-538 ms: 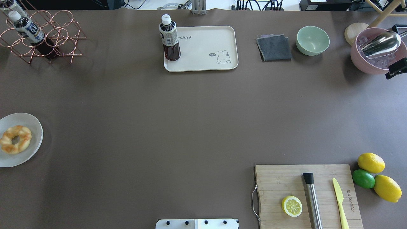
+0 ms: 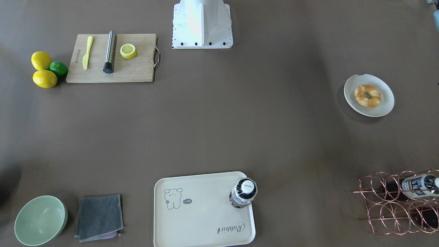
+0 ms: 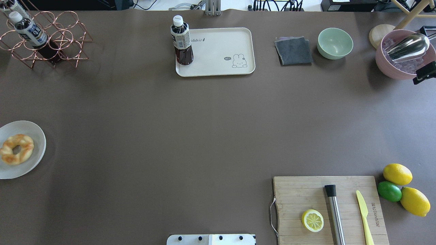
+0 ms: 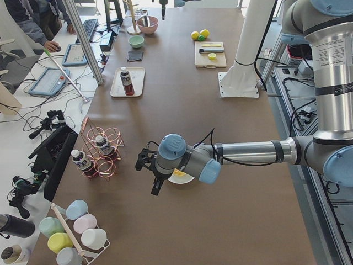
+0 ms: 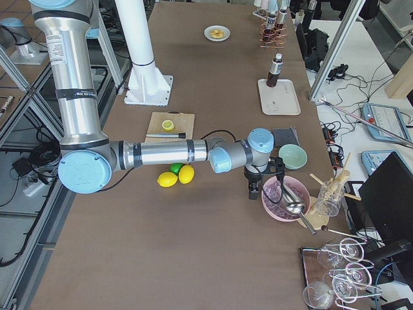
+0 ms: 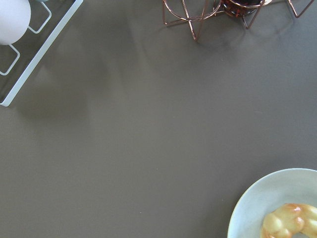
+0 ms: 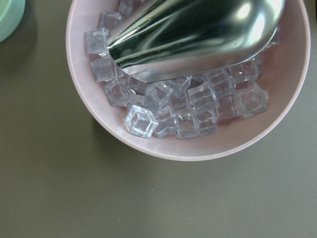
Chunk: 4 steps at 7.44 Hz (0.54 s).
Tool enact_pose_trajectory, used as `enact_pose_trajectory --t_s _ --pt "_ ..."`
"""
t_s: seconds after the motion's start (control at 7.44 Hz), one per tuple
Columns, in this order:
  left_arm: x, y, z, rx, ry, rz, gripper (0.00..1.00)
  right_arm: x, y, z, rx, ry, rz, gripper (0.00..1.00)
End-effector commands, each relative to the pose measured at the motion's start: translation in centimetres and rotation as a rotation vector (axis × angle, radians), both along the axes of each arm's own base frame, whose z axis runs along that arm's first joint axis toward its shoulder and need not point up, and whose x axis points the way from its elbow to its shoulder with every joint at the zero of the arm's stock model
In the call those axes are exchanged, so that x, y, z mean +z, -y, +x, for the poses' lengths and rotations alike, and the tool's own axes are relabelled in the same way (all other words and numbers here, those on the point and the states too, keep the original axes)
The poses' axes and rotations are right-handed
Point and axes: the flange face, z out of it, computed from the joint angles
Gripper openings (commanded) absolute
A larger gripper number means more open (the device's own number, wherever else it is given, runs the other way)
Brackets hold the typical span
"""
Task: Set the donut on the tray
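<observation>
The donut [image 3: 16, 153] lay on a round white plate [image 3: 38, 137] at the left edge of the worktop [image 3: 190, 129], about halfway between the near and the far side. It lay flat, and nothing was touching it.

The left gripper [image 4: 156, 187] hung above the worktop just beside this plate, on the side toward the copper wire rack [image 3: 51, 41], with its fingers pointing down. The donut was not between the fingers. In the left wrist camera only a piece of the plate and one end of the donut appeared, in the lower right corner. This gripper showed only from the left side view, and the fingers stood wide open. They had hold of nothing that I could see.

The tray [image 3: 218, 66] stood at the far side, near the middle, well apart from the donut. A dark bottle [image 3: 181, 41] stood upright on its left end.

The right gripper [image 5: 253, 189] hung at the far right, just beside a pink bowl [image 3: 383, 64] with ice cubes and a metal scoop [image 3: 407, 46]. Its fingers were wide apart.
</observation>
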Motion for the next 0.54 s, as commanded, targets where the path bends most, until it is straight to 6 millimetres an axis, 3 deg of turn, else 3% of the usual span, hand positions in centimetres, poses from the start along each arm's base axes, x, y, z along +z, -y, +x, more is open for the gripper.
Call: enact_pose_trajectory --t_s 0.0,0.4 --pt "-0.03 0.01 0.01 0.000 -0.001 -0.003 0.98 0.03 -0.01 0.00 0.001 0.000 -0.002 1.00" --pt "-0.18 -0.24 0.15 0.013 -0.030 -0.006 0.98 0.35 -0.01 0.02 -0.001 -0.003 -0.005 1.00"
